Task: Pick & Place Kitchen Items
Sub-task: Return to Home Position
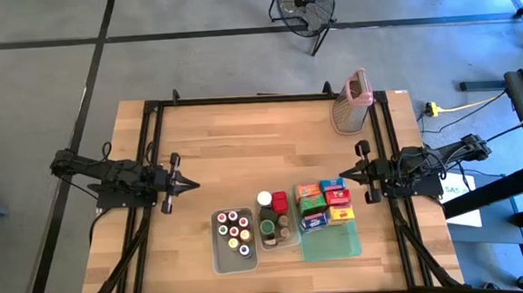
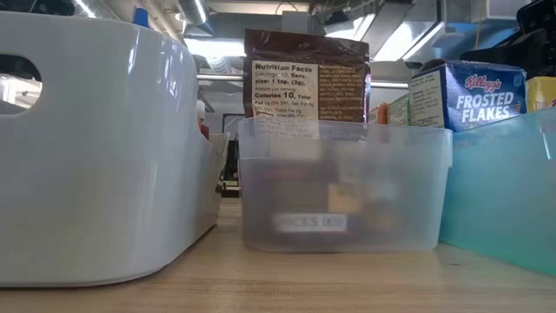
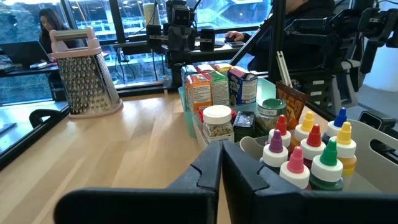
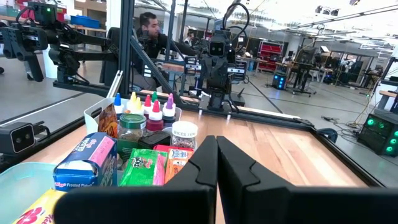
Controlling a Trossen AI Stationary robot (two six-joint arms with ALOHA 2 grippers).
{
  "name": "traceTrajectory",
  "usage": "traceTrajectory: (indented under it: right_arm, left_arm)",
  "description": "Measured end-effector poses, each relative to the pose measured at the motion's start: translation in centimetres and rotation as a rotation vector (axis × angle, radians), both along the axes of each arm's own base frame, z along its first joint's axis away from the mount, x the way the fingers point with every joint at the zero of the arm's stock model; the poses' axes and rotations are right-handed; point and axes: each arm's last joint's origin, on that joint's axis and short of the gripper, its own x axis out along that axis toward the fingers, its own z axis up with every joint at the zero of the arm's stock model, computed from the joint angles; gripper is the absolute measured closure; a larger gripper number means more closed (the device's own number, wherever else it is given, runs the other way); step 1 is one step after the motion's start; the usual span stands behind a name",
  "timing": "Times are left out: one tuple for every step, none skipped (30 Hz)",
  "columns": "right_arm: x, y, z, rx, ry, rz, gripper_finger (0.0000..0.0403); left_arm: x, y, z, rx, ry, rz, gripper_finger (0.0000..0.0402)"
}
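The kitchen items sit in a row near the table's near edge. Small bottles with coloured caps (image 1: 234, 231) (image 3: 311, 152) stand in a pale tub (image 1: 221, 256). Spice jars (image 1: 273, 214) (image 3: 217, 121) stand in a clear tub (image 2: 343, 187). Colourful cartons (image 1: 325, 204) (image 4: 143, 165) stand on a green tray (image 1: 340, 243). My left gripper (image 1: 188, 182) (image 3: 221, 168) is shut, hovering left of the items and touching nothing. My right gripper (image 1: 341, 175) (image 4: 216, 165) is shut, just right of the cartons, also clear of them.
A tall metal grater with a pink top (image 1: 353, 103) (image 3: 84, 74) stands near the far right corner. Bare wood lies between the two grippers and toward the far edge. People sit beyond the table in the wrist views.
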Motion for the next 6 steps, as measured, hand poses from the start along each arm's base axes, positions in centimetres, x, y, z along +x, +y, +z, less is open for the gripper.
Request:
traceTrajectory:
  right_arm:
    - [0.00, 0.00, 0.00, 0.000, 0.000, 0.000, 0.0400]
    - [0.00, 0.00, 0.00, 0.000, 0.000, 0.000, 0.0400]
    - [0.00, 0.00, 0.00, 0.000, 0.000, 0.000, 0.0400]
    - [0.00, 0.00, 0.00, 0.000, 0.000, 0.000, 0.0400]
    - [0.00, 0.00, 0.00, 0.000, 0.000, 0.000, 0.0400]
    - [0.00, 0.00, 0.00, 0.000, 0.000, 0.000, 0.0400]
  left_arm:
    - [0.00, 0.00, 0.00, 0.000, 0.000, 0.000, 0.0391]
    - [0.00, 0.00, -0.01, 0.000, 0.000, 0.000, 0.0391]
    - [0.00, 0.00, 0.00, 0.000, 0.000, 0.000, 0.0391]
    - [0.00, 0.00, 0.00, 0.000, 0.000, 0.000, 0.0391]
    - [0.00, 0.00, 0.00, 0.000, 0.000, 0.000, 0.0392]
    - [0.00, 0.00, 0.00, 0.000, 0.000, 0.000, 0.0393]
